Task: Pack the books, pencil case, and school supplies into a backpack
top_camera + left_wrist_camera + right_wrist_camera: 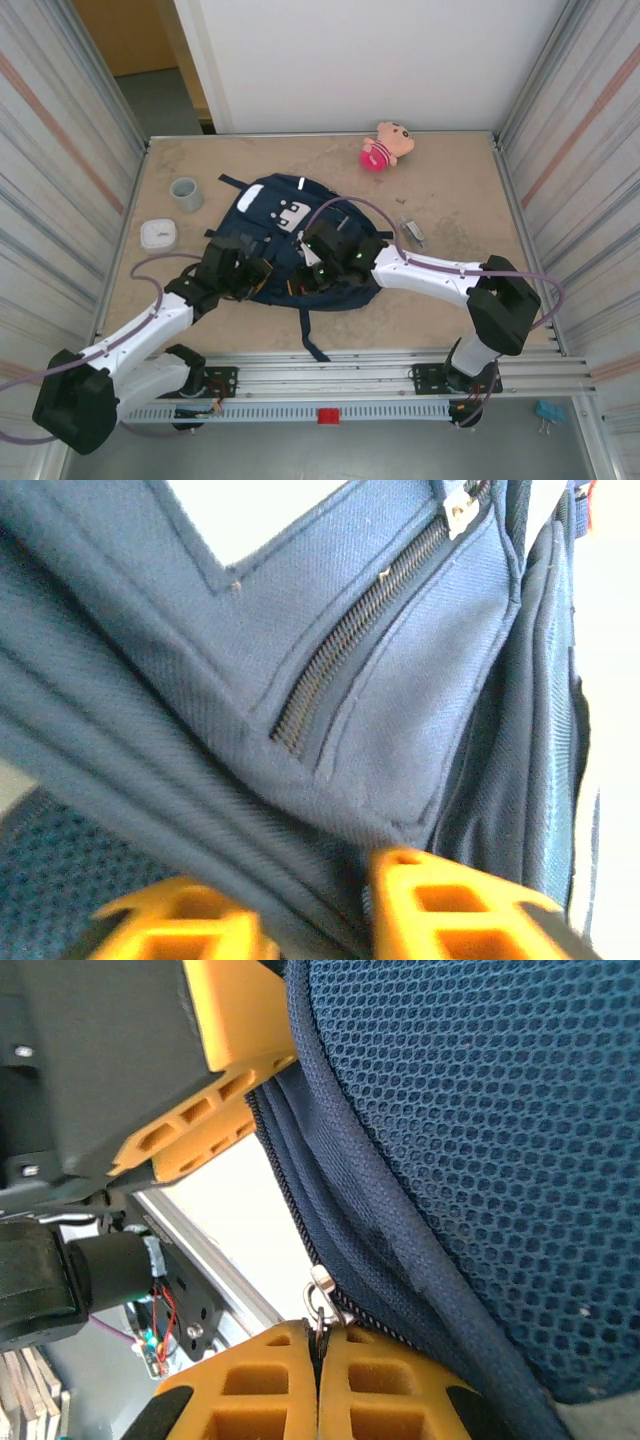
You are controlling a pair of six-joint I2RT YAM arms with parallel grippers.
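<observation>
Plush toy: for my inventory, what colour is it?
The plush toy is pink with a peach head, clearest in top external view.

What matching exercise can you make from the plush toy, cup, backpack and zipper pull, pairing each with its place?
1 plush toy
2 cup
3 backpack
4 zipper pull

A pinched between the right fingers
B middle of the table
C far edge, right of centre
D just left of the backpack

Pairs: 1-C, 2-D, 3-B, 4-A
</observation>
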